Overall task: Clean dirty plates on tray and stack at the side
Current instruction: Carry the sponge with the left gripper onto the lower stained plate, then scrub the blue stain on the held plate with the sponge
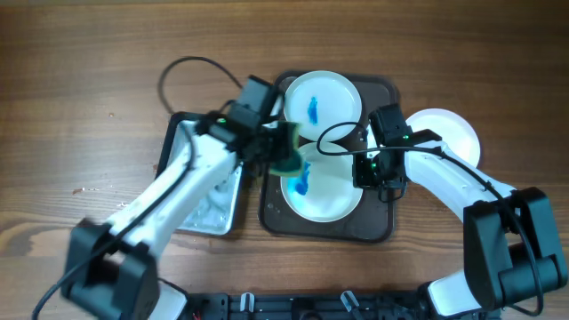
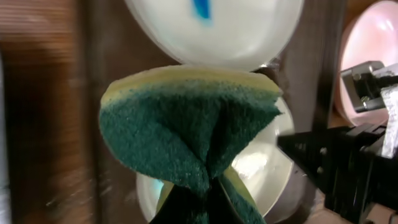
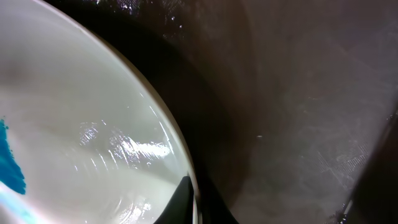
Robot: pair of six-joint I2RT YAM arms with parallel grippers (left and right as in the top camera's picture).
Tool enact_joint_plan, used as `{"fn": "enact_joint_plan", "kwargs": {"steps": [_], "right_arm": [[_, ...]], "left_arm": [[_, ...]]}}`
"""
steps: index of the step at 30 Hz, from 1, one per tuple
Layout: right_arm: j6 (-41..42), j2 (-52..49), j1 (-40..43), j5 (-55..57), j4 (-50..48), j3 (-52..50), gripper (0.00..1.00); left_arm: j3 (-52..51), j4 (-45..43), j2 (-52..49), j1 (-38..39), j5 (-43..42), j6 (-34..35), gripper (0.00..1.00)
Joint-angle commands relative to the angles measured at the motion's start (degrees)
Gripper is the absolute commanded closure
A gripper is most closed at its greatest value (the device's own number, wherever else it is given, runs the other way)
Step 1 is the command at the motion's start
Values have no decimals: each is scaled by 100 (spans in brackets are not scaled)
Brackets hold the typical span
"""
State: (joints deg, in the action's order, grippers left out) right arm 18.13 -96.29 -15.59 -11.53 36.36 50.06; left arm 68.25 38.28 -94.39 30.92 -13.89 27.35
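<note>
Plates lay in three places in the overhead view: the far plate (image 1: 322, 96) and the near plate (image 1: 324, 194) sat on the dark brown tray (image 1: 378, 224), each with a blue smear in the middle, while the third plate (image 1: 452, 133) rested on the wooden tabletop (image 1: 89, 53) just right of the tray. The left claw (image 1: 283, 153) was clamped tight on a green and yellow sponge (image 1: 291, 142), which hung over the left side of the tray where the two plates met. A grey metal tray (image 1: 209, 209) lay under that arm, left of the brown tray. The right claw (image 1: 371, 171) sat at the right rim of the near plate. From the left wrist, the sponge filled the middle, pinched into a fold with its green face outward, the far plate above it, the near plate behind it, and the dark right claw reaching in from the right. From the right wrist, the white rim of the near plate curved over the dark tray floor, with a blue smear at the left edge, and two dark fingertips (image 3: 181, 198) lay on either side of that rim, the claw closed on it.
</note>
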Motion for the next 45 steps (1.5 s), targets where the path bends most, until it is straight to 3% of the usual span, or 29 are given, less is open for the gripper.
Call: {"fn": "enact_joint_plan", "kwargs": {"steps": [1,9,17,23,26,32,34,40,45], "right_arm": [[153,-127,20,575,-76,-96,96],[155,-127,20,570,-76,-96,96],[153,-127,20,553,-79,-96,96],[155,-127,20,551,-76,-96,96],[155,-127,20,551,-76,-96,96],[153,-127,20,551,-74,-96,96],[153,-127,17,546,-74,-96,96],[153,-127,17,507,-55,-96,96],[151,-127,17,507,-22,-96,96]], "left_arm": [[92,-380,-601,356,-435,328,96],[92,-1279,-1878,885,-1005,496,96],[133,149,-1996,564,1926,824,96],[153,417,-1993,503,2479,289,96],[151,411,-1993,564,1947,286,96],[96,-614,-2011,629,-975,295,96],[96,-1145,-2017,702,-1572,490,96],[96,-1803,-2037,1003,-1674,918,96],[96,-1530,-2166,1163,-1676,914,96]]}}
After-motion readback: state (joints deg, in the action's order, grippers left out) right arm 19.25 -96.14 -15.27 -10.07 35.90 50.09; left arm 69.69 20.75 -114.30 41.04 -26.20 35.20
